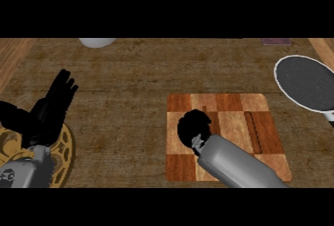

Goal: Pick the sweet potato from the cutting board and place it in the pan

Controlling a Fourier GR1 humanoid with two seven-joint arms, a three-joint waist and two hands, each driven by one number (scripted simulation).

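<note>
Right robot hand (193,126) covers the cutting board (254,132), sweet potato hidden.

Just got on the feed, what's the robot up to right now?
The right hand is down over the left part of the cutting board, fingers curled, apparently closing on the sweet potato, which the hand hides from view. The pan sits at the counter's right edge, with nothing in it yet. The left hand rests open at the left, fingers up, above a gold-patterned object. A white object shows at the far edge.
</note>
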